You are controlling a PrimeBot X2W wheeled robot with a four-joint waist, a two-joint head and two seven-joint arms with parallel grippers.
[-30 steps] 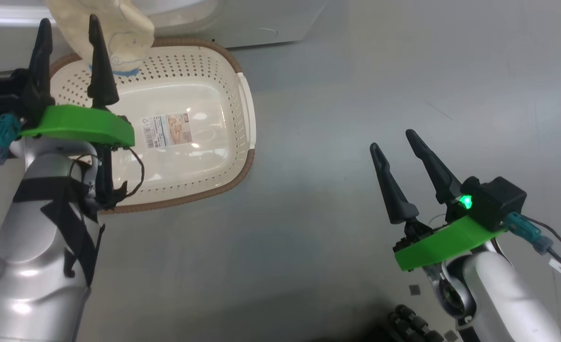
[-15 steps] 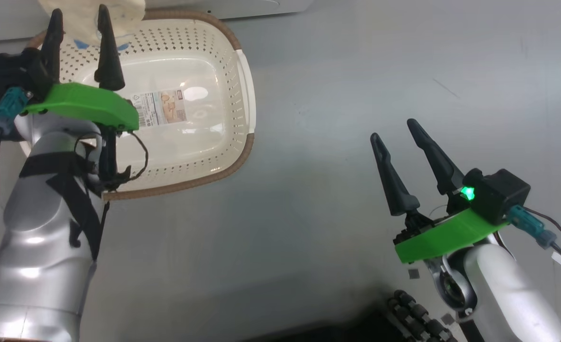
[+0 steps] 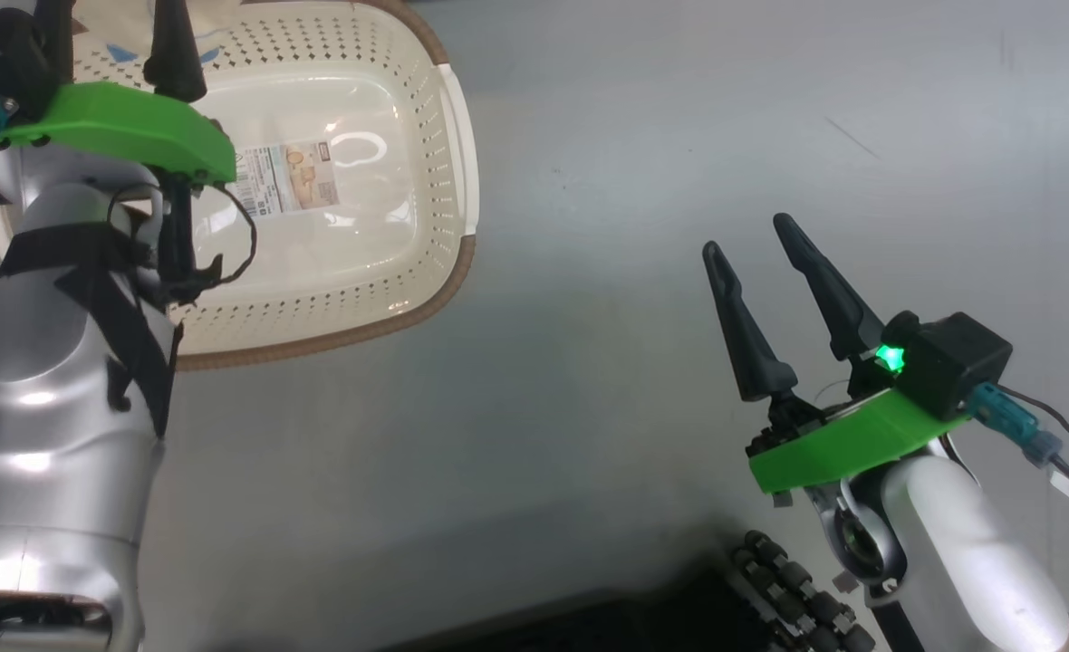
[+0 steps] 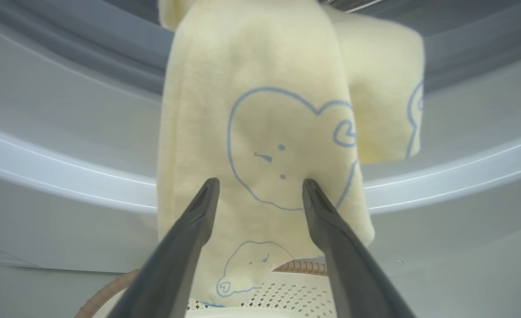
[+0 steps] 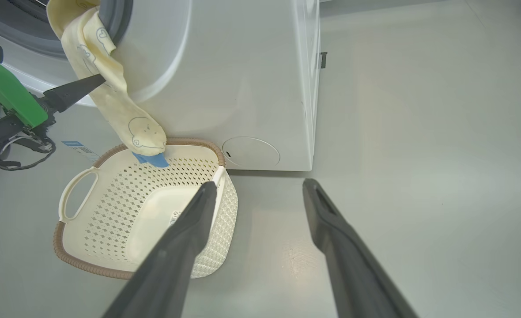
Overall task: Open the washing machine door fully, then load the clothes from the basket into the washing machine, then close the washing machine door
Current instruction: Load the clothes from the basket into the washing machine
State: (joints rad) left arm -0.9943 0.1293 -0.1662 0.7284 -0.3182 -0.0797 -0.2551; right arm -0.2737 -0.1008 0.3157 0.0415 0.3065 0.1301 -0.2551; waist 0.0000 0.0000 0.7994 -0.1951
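Clothes (image 4: 260,110) of pale yellow fabric with blue line drawings hang out of the washing machine (image 5: 243,66) mouth and down its white front. Their lower end, with a blue bit (image 5: 151,159), reaches the back rim of the basket (image 3: 390,299) on the grey floor (image 3: 634,136). Left claw (image 4: 260,182) stands wide, fingers (image 4: 190,229) level with the hanging cloth, gripping nothing. Right claw (image 3: 746,234), also wide and empty, hovers above the floor, well to the right of the basket, which has a label (image 3: 285,178) on its bottom.

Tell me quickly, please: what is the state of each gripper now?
Left gripper: open, holding nothing; the cloth hangs in front of it.
Right gripper: open, empty, above the floor.
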